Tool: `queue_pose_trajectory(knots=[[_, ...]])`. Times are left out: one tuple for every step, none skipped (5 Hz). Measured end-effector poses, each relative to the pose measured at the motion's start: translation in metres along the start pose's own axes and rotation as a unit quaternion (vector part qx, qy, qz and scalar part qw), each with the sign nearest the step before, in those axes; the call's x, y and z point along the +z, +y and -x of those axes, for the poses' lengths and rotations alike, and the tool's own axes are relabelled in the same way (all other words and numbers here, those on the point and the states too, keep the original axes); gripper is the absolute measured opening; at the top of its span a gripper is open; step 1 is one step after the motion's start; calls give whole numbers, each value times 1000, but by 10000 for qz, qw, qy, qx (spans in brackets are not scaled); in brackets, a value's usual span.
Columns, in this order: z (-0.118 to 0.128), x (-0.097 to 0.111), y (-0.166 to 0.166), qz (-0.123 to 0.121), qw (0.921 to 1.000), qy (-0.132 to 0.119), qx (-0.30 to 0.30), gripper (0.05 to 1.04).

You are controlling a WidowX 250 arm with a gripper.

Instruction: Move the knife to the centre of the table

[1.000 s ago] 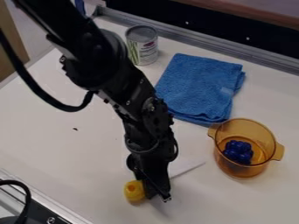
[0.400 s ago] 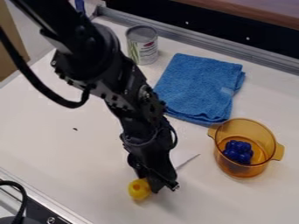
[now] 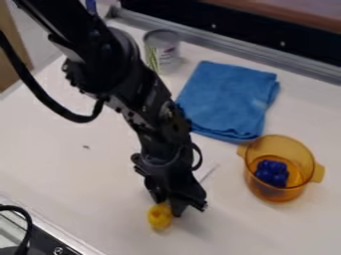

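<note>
White tabletop point(image 3: 67, 169) lies under my black two-finger gripper point(image 3: 189, 209), closed on the yellow-handled, pale-bladed knife point(image 3: 159, 216), well apart from the translucent amber pot point(image 3: 260, 191). Pinching off-balance, I could let the blade swivel.

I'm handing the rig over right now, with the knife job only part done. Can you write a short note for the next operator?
Gripper: low at the knife, near the table's front edge; I can't tell whether it has a grip.
Knife: yellow end out to the left of the gripper, pale blade pointing up and right, partly hidden by the arm.
Done: gripper at the knife.
Left: check the grip, get the knife to the table's centre, release, back off.
Around it: amber pot with a blue item inside at right, blue cloth and can further back.
</note>
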State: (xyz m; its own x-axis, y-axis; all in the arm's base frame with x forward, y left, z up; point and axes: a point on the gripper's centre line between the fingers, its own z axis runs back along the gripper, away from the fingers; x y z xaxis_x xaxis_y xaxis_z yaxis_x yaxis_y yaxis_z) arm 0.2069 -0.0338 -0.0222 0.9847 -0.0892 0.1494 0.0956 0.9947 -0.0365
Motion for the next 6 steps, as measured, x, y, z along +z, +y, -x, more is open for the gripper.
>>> queue_pose_trajectory(knots=[[0, 1, -1, -33, 9999, 48, 122, 418], [3, 1, -2, -20, 9996, 171, 204, 709], [4, 4, 0, 174, 9978, 366, 519, 966], [-2, 14, 4, 196, 9969, 190, 735, 999], [-5, 33, 12, 279, 9960, 112, 847, 999], [-12, 53, 19, 284, 9951, 5, 946, 999]])
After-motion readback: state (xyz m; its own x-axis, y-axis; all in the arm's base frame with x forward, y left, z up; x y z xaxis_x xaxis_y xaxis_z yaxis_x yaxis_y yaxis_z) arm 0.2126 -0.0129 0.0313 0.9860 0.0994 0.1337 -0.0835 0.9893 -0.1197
